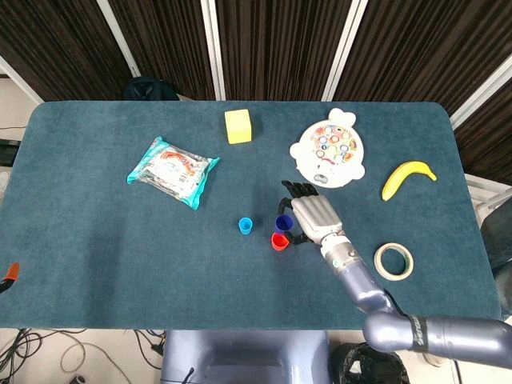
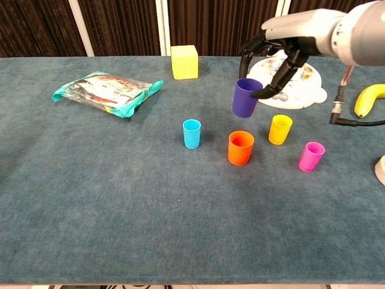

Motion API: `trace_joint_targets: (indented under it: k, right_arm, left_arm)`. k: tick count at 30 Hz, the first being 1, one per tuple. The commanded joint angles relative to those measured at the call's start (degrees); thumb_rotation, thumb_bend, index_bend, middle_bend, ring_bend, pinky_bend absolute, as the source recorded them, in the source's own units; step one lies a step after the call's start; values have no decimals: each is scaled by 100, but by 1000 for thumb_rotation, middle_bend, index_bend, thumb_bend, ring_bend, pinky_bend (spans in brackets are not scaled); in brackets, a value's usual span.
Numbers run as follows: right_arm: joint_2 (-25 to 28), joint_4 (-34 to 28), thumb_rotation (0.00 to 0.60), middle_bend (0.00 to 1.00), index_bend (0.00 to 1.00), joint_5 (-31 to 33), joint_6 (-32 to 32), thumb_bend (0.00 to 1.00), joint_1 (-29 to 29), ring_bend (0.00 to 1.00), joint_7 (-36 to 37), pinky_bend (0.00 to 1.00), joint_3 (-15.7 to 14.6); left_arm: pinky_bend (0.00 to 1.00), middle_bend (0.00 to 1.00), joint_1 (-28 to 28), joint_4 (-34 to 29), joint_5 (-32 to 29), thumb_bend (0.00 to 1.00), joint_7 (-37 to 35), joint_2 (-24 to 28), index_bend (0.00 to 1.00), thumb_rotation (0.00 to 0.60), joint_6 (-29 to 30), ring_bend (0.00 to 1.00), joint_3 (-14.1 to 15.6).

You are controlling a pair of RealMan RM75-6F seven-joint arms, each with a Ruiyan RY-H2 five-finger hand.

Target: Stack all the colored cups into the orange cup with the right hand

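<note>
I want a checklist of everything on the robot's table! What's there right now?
Surface: teal table.
Job's things: purple cup lifted above orange cup; blue cup, yellow cup, pink cup standing apart.
Clutter: yellow block, snack bag, toy plate, banana, tape roll.
Hands: right hand holds the purple cup; left just in view at the left edge.
Cables: black cable at the right arm.
Surroundings: dark curtains.

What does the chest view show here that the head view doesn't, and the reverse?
Only the chest view shows the yellow cup and pink cup; the arm hides them from above. Only the head view shows the whole tape roll. Both show the right hand gripping the purple cup lifted near the orange cup, plus the blue cup, snack bag, yellow block and banana.
</note>
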Motion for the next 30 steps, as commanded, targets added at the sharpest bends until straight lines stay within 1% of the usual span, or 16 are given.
trace_joint_targets:
  k: [1,5,7,12,16,25,30]
  right_arm:
    - [81,-269,600,6,435,-278,100,407,-167,16,159,0,-142]
    - [0,-273,600,6,435,-485,217,407,-201,16,170,0,-247]
    - [-115,-159,600,6,435,-604,342,408,-195,16,101,0,-327]
    - [-322,72,600,6,435,-688,485,407,-186,16,72,0,-404]
    - [-515,295,600,6,435,-787,595,407,-188,16,-4,0,-542]
    - [-764,525,600,6,435,-841,655,408,-154,16,-12,0,-602]
    - [-909,669,600,6,435,-746,627,407,-88,16,-64,0,-607]
  left_arm:
    - [0,33,-1,-1,4,270,3,0,17,600,1,0,1]
    - [0,33,0,2,1,270,5,-1,17,600,0,0,1]
    - [0,33,2,3,-8,270,-2,-1,17,600,-4,0,0]
    - [0,33,-1,7,-13,270,3,1,17,600,-13,0,0]
    - [0,32,-4,4,-23,270,19,6,17,600,-41,0,13]
    - [0,29,-8,-13,-9,270,65,20,19,600,-62,0,34]
    - [0,27,-19,-33,-1,270,86,42,19,600,-117,0,63]
